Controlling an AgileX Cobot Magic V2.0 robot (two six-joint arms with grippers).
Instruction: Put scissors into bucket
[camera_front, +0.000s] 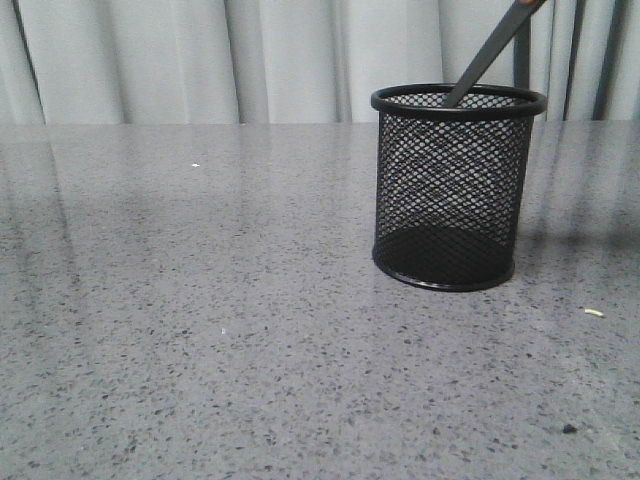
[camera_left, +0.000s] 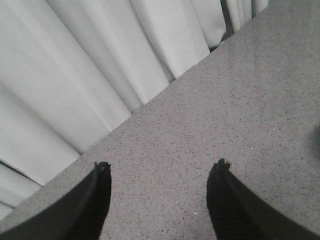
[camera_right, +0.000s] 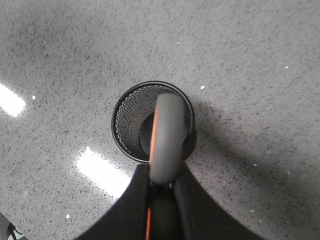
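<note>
The bucket (camera_front: 453, 188) is a black wire-mesh cup standing upright on the grey table, right of centre. The thin dark blades of the scissors (camera_front: 490, 52) slant down from the upper right into its mouth. In the right wrist view my right gripper (camera_right: 162, 181) is shut on the scissors' grey, orange-lined handle (camera_right: 166, 140), held directly above the bucket (camera_right: 131, 120). My left gripper (camera_left: 162, 167) is open and empty above bare table near the curtain. Neither gripper shows in the front view.
The grey speckled table (camera_front: 200, 300) runs back to a white curtain (camera_front: 200, 60). A small pale scrap (camera_front: 594, 313) and a dark speck (camera_front: 568, 429) lie at the front right.
</note>
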